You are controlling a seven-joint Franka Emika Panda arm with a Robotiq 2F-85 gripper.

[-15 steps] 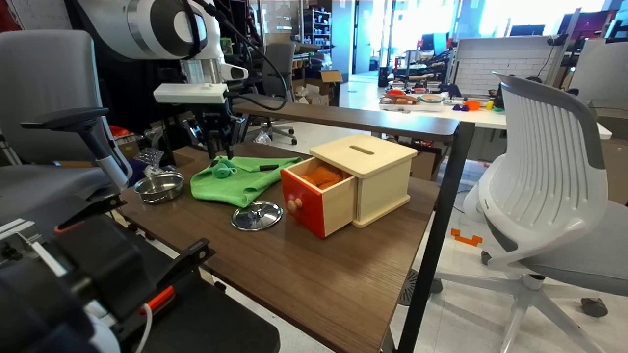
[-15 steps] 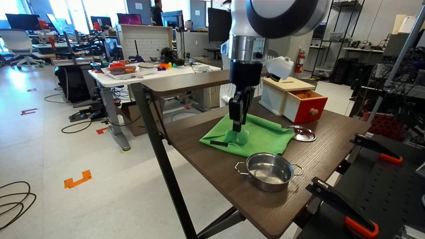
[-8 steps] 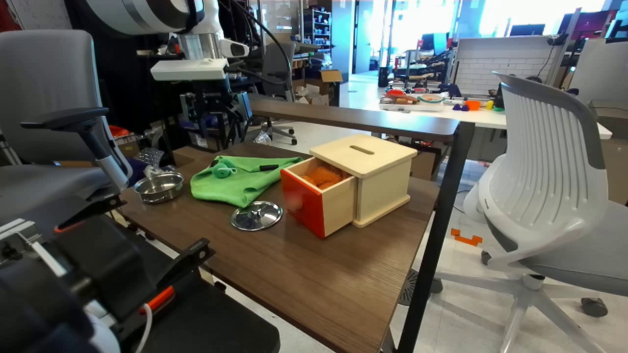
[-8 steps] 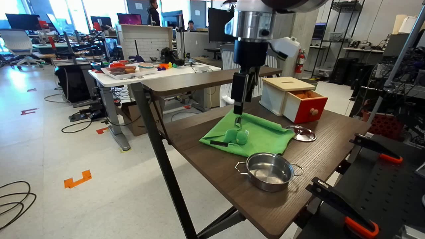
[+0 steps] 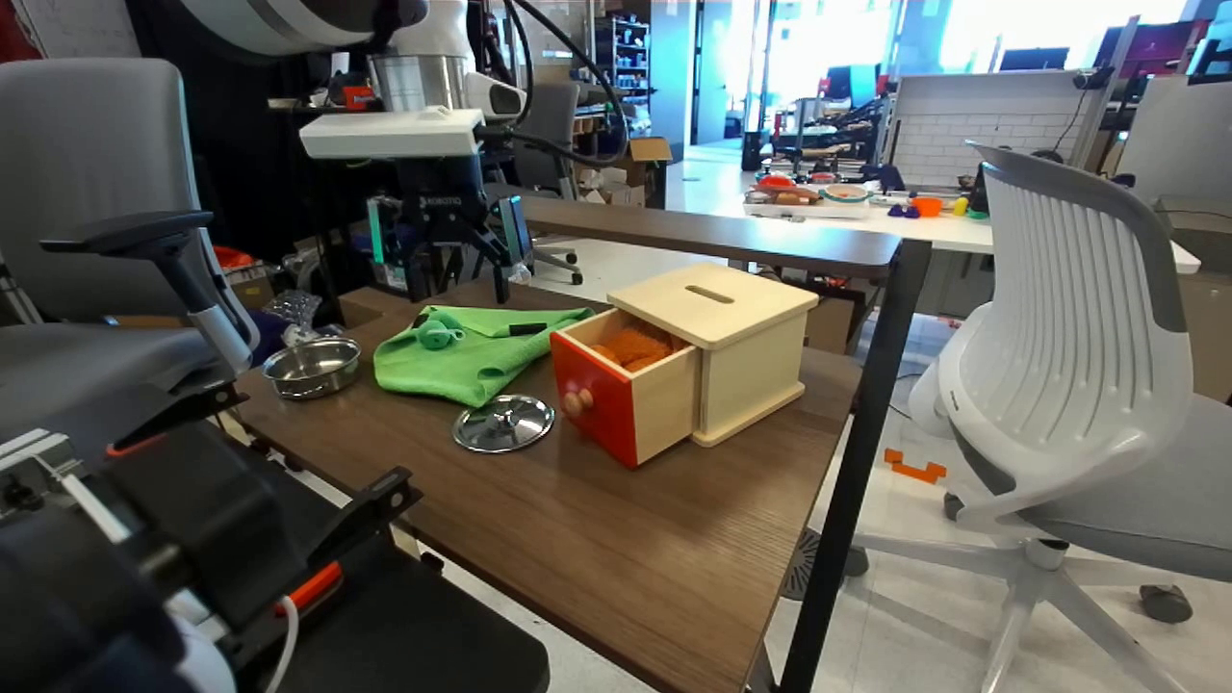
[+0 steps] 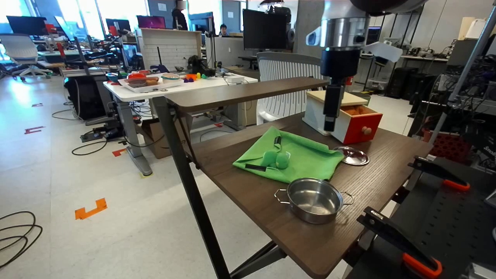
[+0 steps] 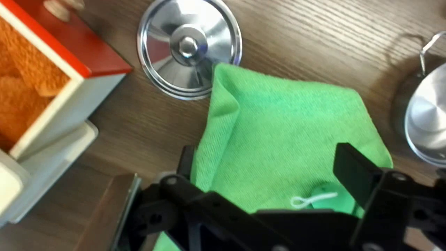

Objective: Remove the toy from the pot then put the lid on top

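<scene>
Over a wood-grain table (image 5: 616, 549), a Robotiq gripper (image 5: 459, 289), fingers apart. Beneath, a green cloth (image 6: 304, 159): near one edge, a shiny two-handled pot (image 6: 314, 201); just beside one corner, a mirror-bright lid (image 7: 188, 50), knob up; on the cloth, a two-lobed green toy (image 6: 273, 159), white-corded.

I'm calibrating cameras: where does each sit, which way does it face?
In an exterior view: beside the brown wooden table, facing down past the domed silver metal lid to the flat green cloth; white arm, open black gripper show.
In an exterior view: beside the table, facing down past the shallow round silver metal pot to the cloth; arm, gripper show.
Wrist view: over the cloth, facing down; gripper shows.
Both exterior views share lid, pot, cloth.
</scene>
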